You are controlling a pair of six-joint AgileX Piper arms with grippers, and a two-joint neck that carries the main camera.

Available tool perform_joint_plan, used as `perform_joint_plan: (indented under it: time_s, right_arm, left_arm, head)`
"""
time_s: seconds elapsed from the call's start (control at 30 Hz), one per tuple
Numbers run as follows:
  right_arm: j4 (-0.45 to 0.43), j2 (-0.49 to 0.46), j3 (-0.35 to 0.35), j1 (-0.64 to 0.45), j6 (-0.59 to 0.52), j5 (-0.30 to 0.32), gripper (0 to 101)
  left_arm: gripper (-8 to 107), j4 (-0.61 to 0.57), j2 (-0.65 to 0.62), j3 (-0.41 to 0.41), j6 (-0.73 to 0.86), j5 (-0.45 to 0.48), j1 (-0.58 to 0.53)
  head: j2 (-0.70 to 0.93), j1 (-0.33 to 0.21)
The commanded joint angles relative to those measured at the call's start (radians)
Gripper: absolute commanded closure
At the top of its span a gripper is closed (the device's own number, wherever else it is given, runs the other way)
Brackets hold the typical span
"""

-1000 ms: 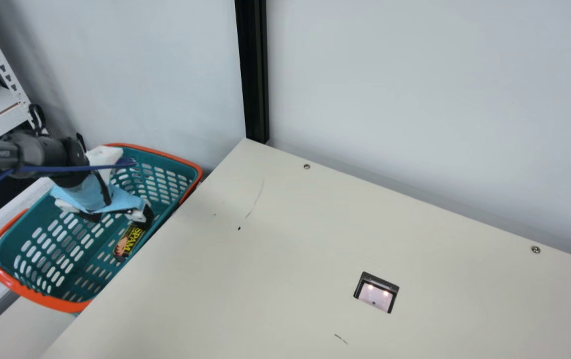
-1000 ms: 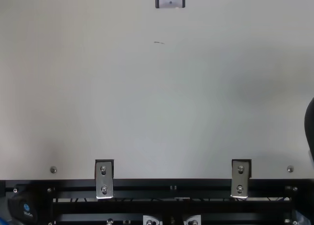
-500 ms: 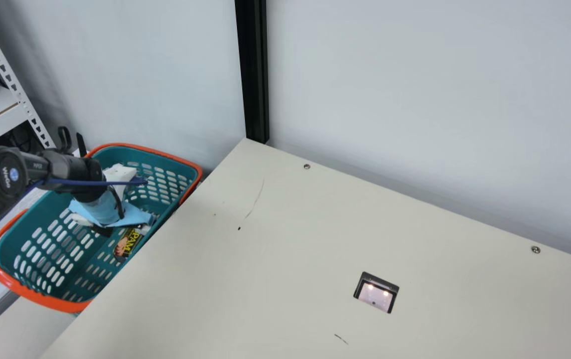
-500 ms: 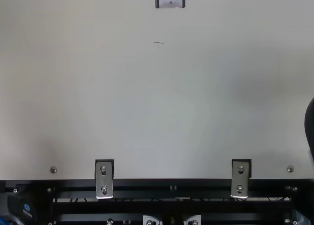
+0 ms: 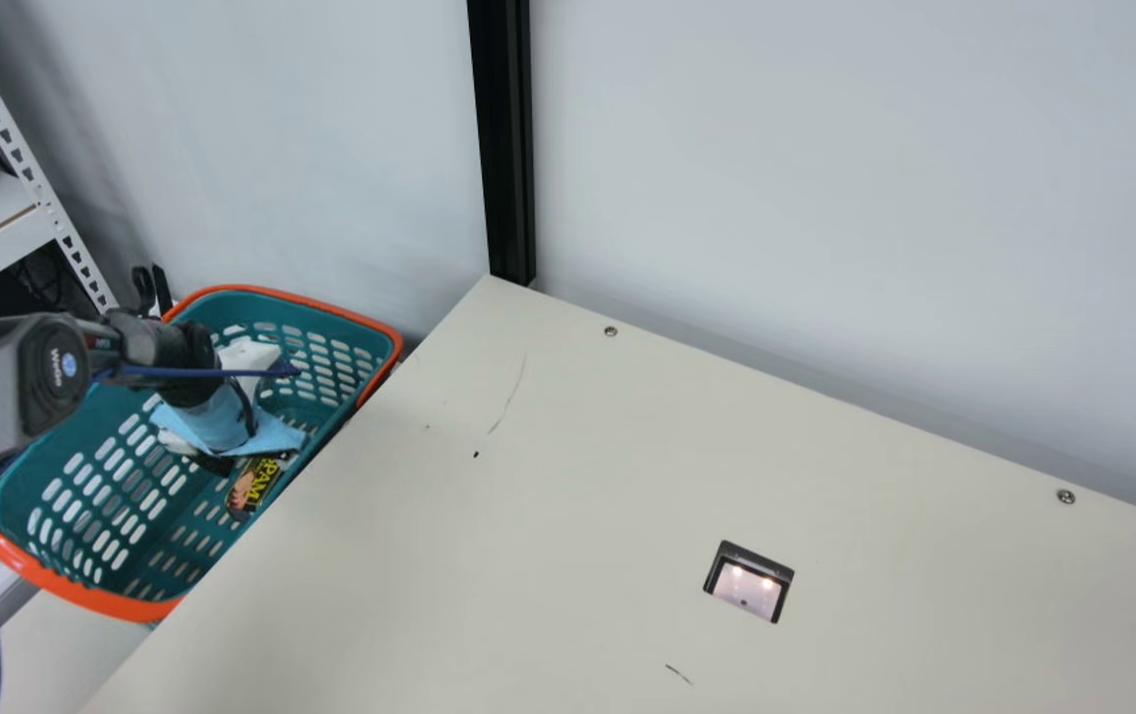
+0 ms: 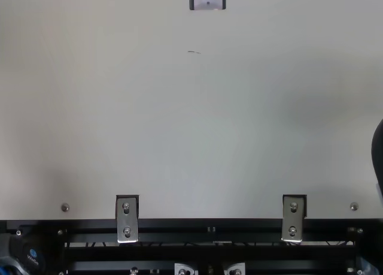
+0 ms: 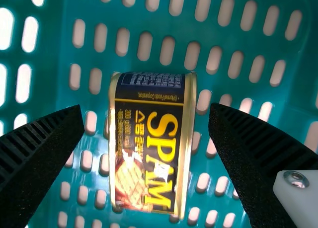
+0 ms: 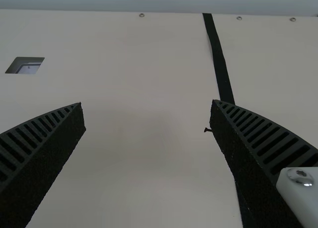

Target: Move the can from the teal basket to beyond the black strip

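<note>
Well, a dark, gold-rimmed can (image 7: 151,146).

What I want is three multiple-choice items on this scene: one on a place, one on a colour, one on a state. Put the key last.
1. Where is the can?
A) In the teal basket
B) On the table
C) Beyond the black strip

2. What colour is the basket's rim?
A) White
B) Orange
C) Black

3. How is the left gripper?
A) Shut on the can
B) Shut on nothing
C) Open

Key:
1 A: the left wrist view shows it against slotted teal plastic.
2 B: the main view shows an orange edge.
3 C: its fingers stand wide apart, the can showing between them.
</note>
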Motion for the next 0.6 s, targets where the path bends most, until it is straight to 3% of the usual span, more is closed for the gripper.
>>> perform_joint_plan:
  time_s: [0.0, 0.03, 0.07, 0.1, 0.13, 0.33, 0.57]
  right_arm:
    - [0.0, 0.0, 0.0, 0.0, 0.0, 0.0, 0]
    - [0.0, 0.0, 0.0, 0.0, 0.0, 0.0, 0]
    - [0.0, 0.0, 0.0, 0.0, 0.0, 0.0, 0]
    - [0.0, 0.0, 0.0, 0.0, 0.0, 0.0, 0]
    - [0.0, 0.0, 0.0, 0.0, 0.0, 0.0, 0]
    - [0.0, 0.0, 0.0, 0.0, 0.0, 0.0, 0]
    - [0.0, 0.0, 0.0, 0.0, 0.0, 0.0, 0]
  left_arm:
    - [9, 0.0, 0.011, -0.012, 0.002, 0.003, -0.005]
    - [9, 0.0, 0.015, -0.017, 0.004, 0.006, -0.007]
    - [30, -0.001, 0.019, -0.021, 0.005, 0.008, -0.009]
    - [70, -0.002, 0.021, -0.024, 0.005, 0.009, -0.011]
    - [89, -0.006, 0.022, -0.026, 0.007, 0.01, -0.013]
    - [89, -0.038, -0.035, 0.011, 0.023, -0.002, -0.018]
    - [89, -0.091, -0.211, 0.122, 0.06, -0.067, -0.005]
  head:
    - [0.012, -0.052]
    - [0.012, -0.052]
    - [0.012, -0.052]
    - [0.012, -0.052]
    - [0.012, -0.052]
    - [0.012, -0.052]
    - [0.012, -0.052]
